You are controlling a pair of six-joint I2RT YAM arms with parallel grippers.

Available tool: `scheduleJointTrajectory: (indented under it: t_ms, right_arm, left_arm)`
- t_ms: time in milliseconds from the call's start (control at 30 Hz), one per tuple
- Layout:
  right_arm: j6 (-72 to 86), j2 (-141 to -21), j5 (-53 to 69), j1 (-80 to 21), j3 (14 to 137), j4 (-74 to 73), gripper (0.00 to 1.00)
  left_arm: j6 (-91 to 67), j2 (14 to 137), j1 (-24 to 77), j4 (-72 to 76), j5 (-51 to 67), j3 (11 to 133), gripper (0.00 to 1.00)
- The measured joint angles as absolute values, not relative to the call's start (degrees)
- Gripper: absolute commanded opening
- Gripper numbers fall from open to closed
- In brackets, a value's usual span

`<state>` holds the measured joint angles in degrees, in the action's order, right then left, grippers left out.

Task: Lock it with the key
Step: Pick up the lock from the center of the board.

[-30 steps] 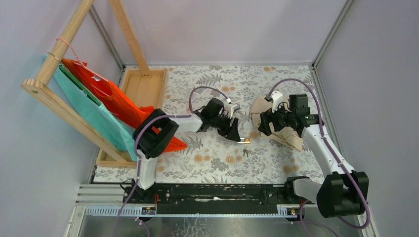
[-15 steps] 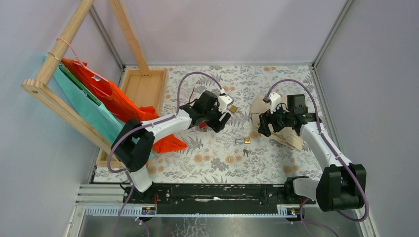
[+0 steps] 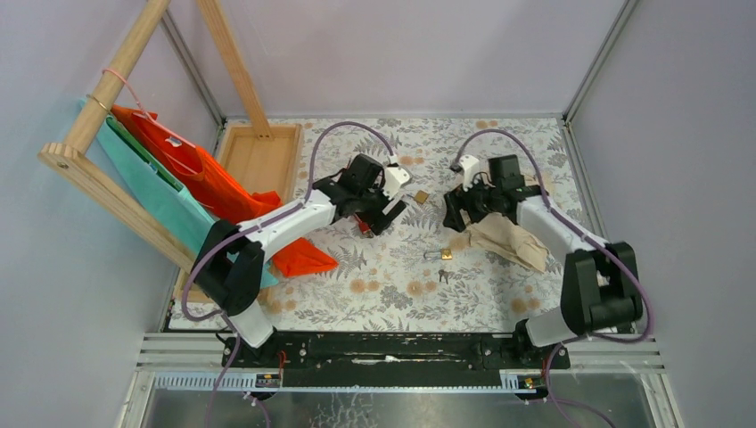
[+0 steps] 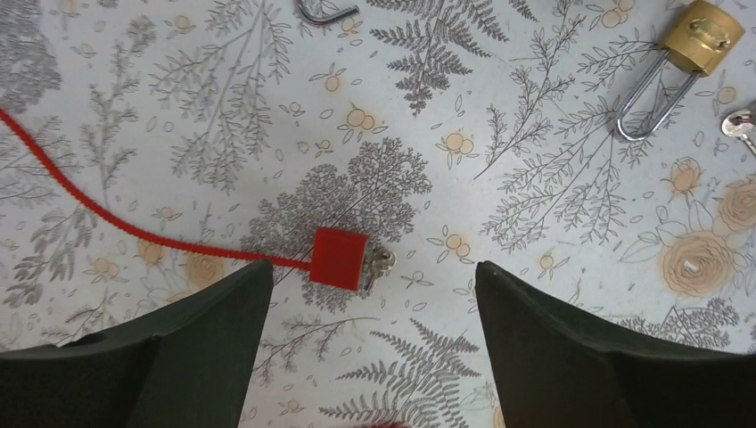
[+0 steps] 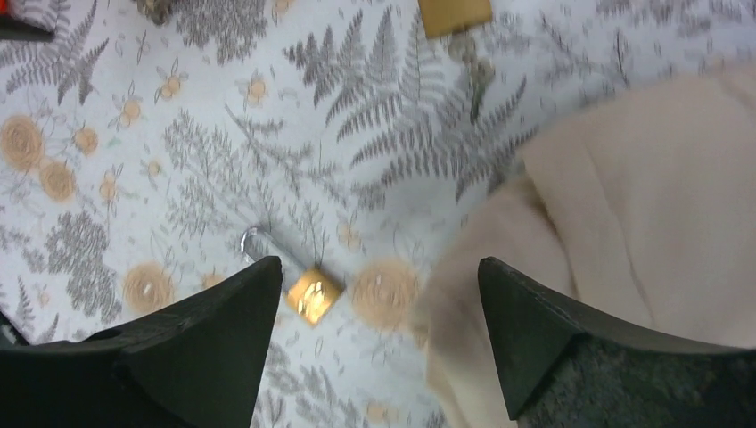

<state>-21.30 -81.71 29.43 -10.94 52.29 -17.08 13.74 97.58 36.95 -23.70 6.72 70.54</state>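
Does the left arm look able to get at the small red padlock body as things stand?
Probably yes: the open left pincer hovers over the small red padlock body, nothing between.

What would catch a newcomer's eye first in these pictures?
The orange bag and teal bag hanging on the wooden rack at the far left stand out most. Mid-table, the small red lock with its thin red cable lies under the open left hand. A crumpled beige cloth lies beside the open right hand.
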Motion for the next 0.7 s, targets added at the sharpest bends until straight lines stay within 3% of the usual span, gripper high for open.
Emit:
scheduleJointTrajectory:
  t_ms: [133, 400, 700]
  right_arm:
    - [-20.4, -90.8, 28.0, -14.7, 59.3, -15.0, 0.9]
    - [-20.1, -109.8, 24.4, -18.3, 75.9, -14.9, 0.89]
    - [-24.7, -117.3, 21.4, -20.7, 83.9, -18.6, 0.85]
  left_arm:
    - [15.0, 93.9, 34.9, -25.9, 9.2, 70.5, 0.99]
    - [16.7, 84.5, 32.8, -27.7, 12.5, 70.0, 1.0]
    - [16.7, 80.4, 32.3, -27.9, 13.7, 69.6, 1.0]
